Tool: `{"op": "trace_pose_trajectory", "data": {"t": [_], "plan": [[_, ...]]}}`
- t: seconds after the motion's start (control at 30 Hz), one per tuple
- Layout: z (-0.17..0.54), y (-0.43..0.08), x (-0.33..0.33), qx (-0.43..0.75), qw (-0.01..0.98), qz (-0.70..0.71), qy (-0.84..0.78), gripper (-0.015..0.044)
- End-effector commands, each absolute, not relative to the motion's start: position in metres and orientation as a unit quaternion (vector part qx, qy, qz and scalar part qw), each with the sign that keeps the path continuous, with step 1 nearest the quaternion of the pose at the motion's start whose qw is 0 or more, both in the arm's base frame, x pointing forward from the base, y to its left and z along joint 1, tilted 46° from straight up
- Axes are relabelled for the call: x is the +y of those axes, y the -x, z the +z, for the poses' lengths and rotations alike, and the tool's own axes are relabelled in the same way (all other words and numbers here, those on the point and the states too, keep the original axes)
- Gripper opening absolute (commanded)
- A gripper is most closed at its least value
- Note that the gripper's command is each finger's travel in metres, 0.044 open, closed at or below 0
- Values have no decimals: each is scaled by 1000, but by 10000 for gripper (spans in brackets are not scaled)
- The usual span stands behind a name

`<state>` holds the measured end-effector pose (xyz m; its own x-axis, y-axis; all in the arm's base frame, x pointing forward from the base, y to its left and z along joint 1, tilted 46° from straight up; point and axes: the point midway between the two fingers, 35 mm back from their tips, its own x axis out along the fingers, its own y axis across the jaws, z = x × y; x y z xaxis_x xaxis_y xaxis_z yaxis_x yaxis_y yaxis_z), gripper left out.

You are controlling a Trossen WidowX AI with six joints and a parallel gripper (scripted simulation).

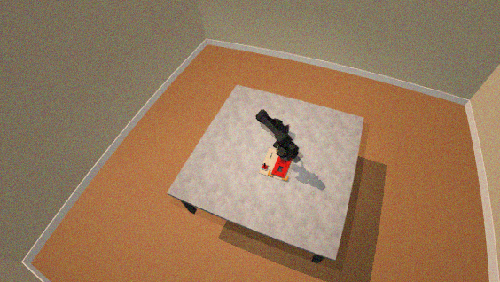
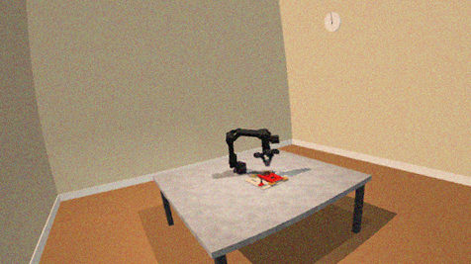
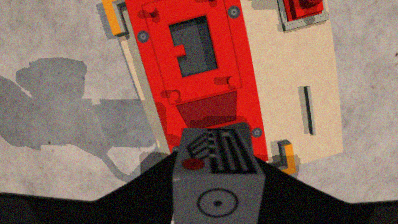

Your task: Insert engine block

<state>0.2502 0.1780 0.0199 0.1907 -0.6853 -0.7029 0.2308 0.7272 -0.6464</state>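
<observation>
My gripper (image 3: 211,159) (image 1: 285,153) (image 2: 266,159) is shut on the grey engine block (image 3: 220,150), with a black finger on each side of it. I hold the block a little above the near end of the red car body (image 3: 200,90) (image 1: 280,168) (image 2: 270,177). The body's rectangular opening (image 3: 194,46) lies farther out and is empty. A small red rib juts in from its left edge. The body lies on a tan board (image 3: 295,75) (image 1: 269,156). The block is too small to make out in the top and exterior views.
The board lies on a grey table (image 1: 266,208) (image 2: 225,211). Orange clips (image 3: 111,17) (image 3: 287,155) sit at the board's corners. A small red part (image 3: 302,10) sits in a grey frame at the board's far right. A narrow slot (image 3: 307,110) runs along the board's right side.
</observation>
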Motion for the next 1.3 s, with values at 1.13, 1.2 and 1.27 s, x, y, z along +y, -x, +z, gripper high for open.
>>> {"op": "trace_pose_trajectory", "data": {"t": [1.13,1.2,1.27], "plan": [[29,-255,181,551,743,-333,181,0],[30,-254,182,546,747,-332,183,0],[32,-252,183,540,752,-330,186,0]]}}
